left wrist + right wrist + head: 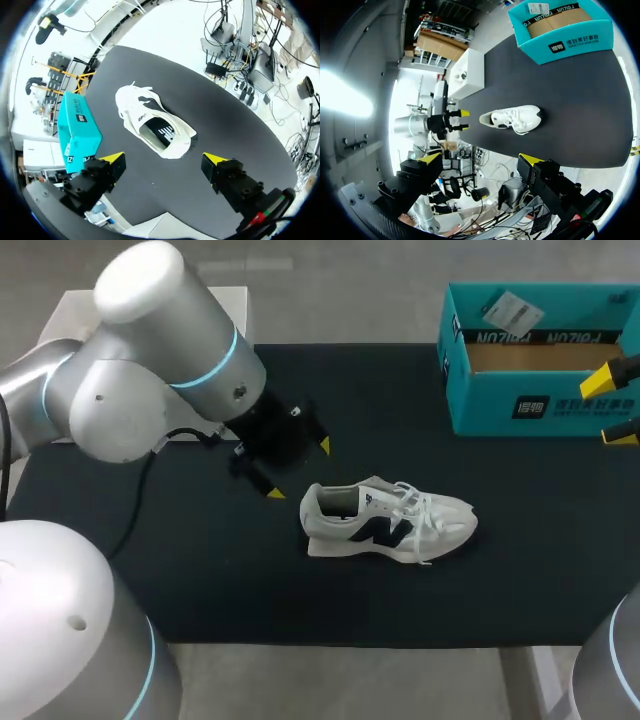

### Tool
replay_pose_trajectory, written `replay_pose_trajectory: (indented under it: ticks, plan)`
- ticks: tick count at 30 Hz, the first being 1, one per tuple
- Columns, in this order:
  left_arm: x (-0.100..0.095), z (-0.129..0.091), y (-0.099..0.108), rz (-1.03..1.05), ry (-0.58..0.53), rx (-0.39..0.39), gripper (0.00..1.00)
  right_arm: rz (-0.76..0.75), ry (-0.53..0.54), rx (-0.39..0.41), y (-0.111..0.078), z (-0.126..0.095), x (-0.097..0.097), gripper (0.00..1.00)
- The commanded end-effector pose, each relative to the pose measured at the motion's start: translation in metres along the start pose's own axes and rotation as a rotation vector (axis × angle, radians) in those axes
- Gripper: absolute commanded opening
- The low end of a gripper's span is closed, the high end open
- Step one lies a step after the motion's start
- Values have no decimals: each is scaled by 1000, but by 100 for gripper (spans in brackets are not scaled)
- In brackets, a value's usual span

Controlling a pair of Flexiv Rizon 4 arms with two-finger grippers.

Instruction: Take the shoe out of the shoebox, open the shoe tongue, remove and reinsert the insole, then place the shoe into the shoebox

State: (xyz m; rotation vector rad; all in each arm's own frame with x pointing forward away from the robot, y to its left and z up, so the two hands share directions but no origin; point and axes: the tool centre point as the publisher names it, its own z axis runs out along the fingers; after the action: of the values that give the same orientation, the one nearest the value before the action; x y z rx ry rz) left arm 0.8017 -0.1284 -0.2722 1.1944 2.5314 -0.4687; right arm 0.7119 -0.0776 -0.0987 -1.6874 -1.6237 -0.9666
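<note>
With the shoe (388, 521) upright on the bench (200, 570) just ahead of the released left fingers (275, 493), and the shoebox (500, 405) beside the spread, empty right fingers (600, 381), steady the heel (315, 512) first, then pinch only the tongue (383, 496), lifting gently.

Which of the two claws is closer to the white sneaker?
Left. The left gripper sits open behind the heel of the sneaker; the right gripper is far off, by the shoebox.
</note>
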Motion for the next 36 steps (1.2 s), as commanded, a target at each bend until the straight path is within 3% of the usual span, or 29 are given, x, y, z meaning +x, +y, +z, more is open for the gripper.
replay_pose_trajectory:
  ticks: [1,16,19,22,27,31,36]
  plan:
    - [-5,-6,8,-593,-91,249,100,1,-2,-1,0,1,0,100]
    - [-5,-6,8,-593,-91,249,100,1,-2,-1,0,1,0,100]
    - [-3,-4,11,-680,-69,266,100,1,-2,-1,0,1,0,100]
    - [1,1,15,-670,-26,323,100,1,-2,-1,0,1,0,100]
    - [15,16,27,-541,71,505,100,1,-2,-1,0,1,0,100]
    - [30,30,40,-614,115,472,100,1,-2,-1,0,1,0,100]
    - [42,40,40,-705,105,527,100,1,-2,-1,0,1,0,100]
